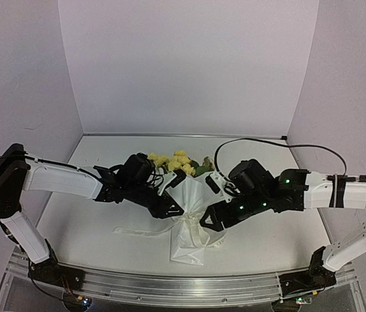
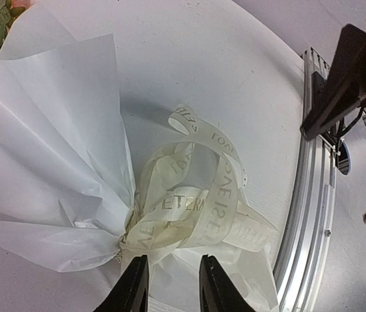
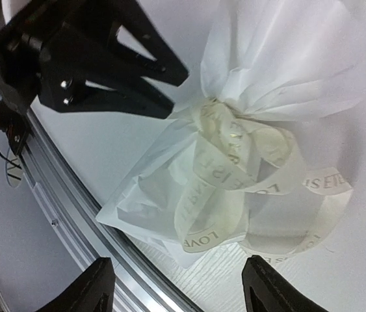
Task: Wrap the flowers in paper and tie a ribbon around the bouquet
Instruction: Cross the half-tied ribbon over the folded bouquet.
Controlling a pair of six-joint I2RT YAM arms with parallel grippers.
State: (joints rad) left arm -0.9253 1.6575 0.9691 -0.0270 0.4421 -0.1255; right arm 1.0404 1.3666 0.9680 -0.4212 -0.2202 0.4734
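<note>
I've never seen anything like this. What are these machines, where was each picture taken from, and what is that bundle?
The left arm and right arm are robots bolted at the near edge of a table. One picture looks down from above; the other two come from cameras on each wrist. Between them lies a bouquet: yellow flowers in white paper, tied with a cream ribbon. The right arm's jaws stand wide open, holding nothing. The left arm's jaws are narrow beside the ribbon; whether they pinch anything is unclear.

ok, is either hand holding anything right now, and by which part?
Right hand is open, holding nothing. Left hand straddles the paper right beside the ribbon knot; whether it actually pinches it cannot be told.
</note>
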